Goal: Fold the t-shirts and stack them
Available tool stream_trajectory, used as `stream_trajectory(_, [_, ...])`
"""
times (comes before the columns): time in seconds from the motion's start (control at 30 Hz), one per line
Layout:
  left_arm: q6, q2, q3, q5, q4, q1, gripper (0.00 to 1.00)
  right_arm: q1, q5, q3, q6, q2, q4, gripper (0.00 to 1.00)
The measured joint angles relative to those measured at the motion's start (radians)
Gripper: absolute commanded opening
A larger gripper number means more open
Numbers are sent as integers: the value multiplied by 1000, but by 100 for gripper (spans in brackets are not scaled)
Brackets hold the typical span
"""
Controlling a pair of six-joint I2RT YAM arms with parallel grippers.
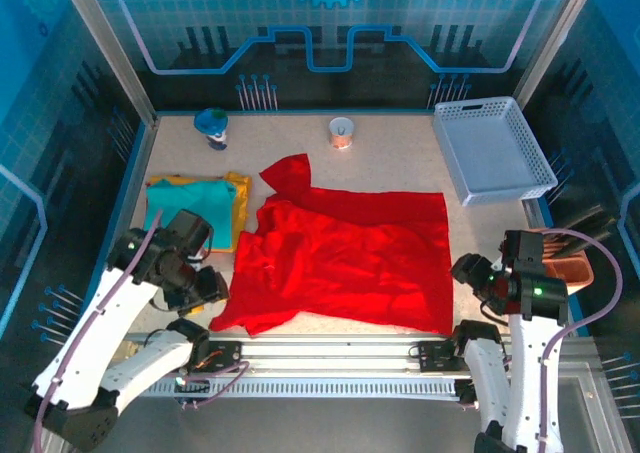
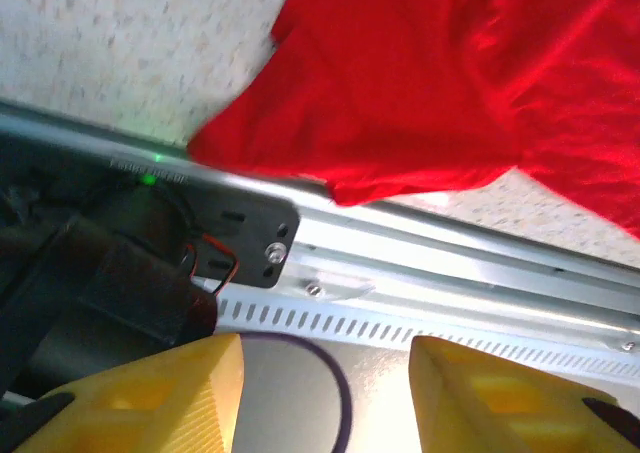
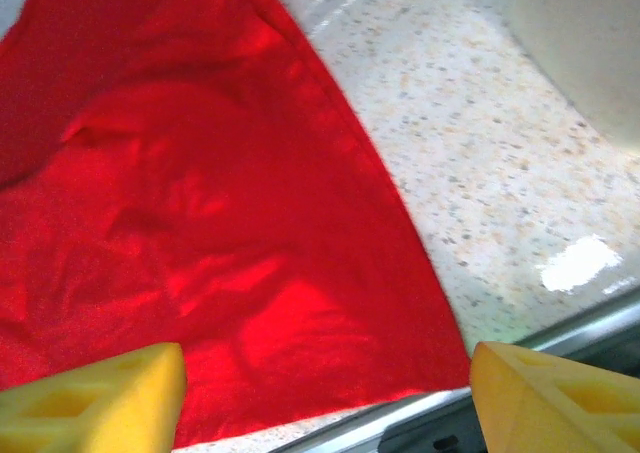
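The left gripper (image 2: 326,388) was half open and the right gripper (image 3: 328,393) gaped wide, both empty. Pinching the rumpled red t-shirt (image 1: 350,258) could have bunched its layers.

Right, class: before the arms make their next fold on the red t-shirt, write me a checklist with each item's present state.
1. Left hand open and empty: ok.
2. Right hand open and empty: ok.
3. Red t-shirt lying smooth: not ok, rumpled on its left side.
4. Its near-left corner clear of the rail: not ok, it overlaps.
5. Teal t-shirt folded atop yellow-orange t-shirt: ok.
6. Basket apart from the red cloth: ok.
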Motion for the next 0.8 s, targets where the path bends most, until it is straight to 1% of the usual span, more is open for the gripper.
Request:
stream_trajectory(0.07, [31, 80, 73, -5, 49, 0, 48, 13, -45, 0, -6, 31, 61, 80])
stream_trajectory(0.13, [64, 178, 146, -4, 114, 0, 49, 51, -67, 0, -6, 89, 134, 81])
stream_trajectory(0.27, [144, 432, 292, 0, 268, 6, 49, 184, -68, 3, -9, 267, 305, 85])
stream_trajectory(0.37, [202, 620, 392, 6, 356, 23, 49, 259, -50, 36, -25, 432, 388, 86])
stream_trajectory(0.47, [243, 774, 475, 17, 423, 54, 49, 287, -29, 96, -53, 585, 465, 87])
stream_trajectory(0.53, [264, 871, 542, 27, 447, 79, 49, 290, -21, 127, -71, 658, 509, 89])
stream_trajectory(0.6, [280, 963, 625, 29, 459, 100, 49, 290, -14, 162, -85, 732, 541, 91])
stream_trajectory(0.67, [296, 1079, 750, 30, 460, 117, 47, 290, -12, 209, -96, 813, 565, 92])
stream_trajectory(0.73, [313, 1200, 894, 31, 448, 127, 45, 292, -6, 259, -103, 894, 583, 89])
stream_trajectory(0.8, [322, 1323, 1044, 29, 434, 131, 43, 294, 1, 308, -109, 966, 591, 83])
